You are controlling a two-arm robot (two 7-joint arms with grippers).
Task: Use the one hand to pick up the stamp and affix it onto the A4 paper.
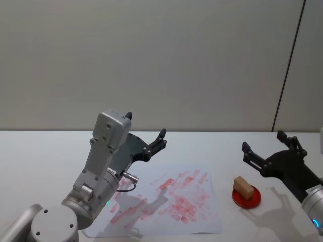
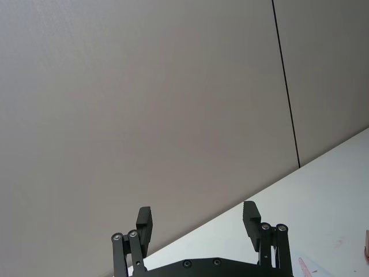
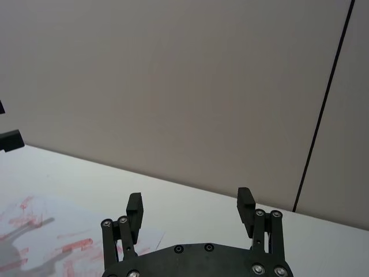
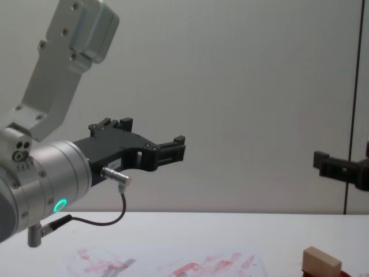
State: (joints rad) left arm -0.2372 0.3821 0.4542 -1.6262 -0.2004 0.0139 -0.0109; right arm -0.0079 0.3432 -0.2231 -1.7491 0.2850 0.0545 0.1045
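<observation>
The stamp (image 1: 244, 186), a small tan wooden block, rests on a round red ink pad (image 1: 247, 196) at the table's right; its top corner shows low in the chest view (image 4: 322, 261). The A4 paper (image 1: 171, 201) lies at the table's middle, covered with red prints, and shows too in the chest view (image 4: 173, 265) and the right wrist view (image 3: 52, 242). My right gripper (image 1: 262, 146) hovers open above and just right of the stamp, holding nothing; its open fingers show again in its wrist view (image 3: 190, 209). My left gripper (image 1: 146, 133) is raised over the paper's left part, open and empty.
The white tabletop (image 1: 40, 151) runs left and right of the paper. A grey wall (image 1: 151, 60) with a dark vertical seam (image 1: 287, 65) stands behind the table. A cable (image 4: 109, 219) loops from my left wrist.
</observation>
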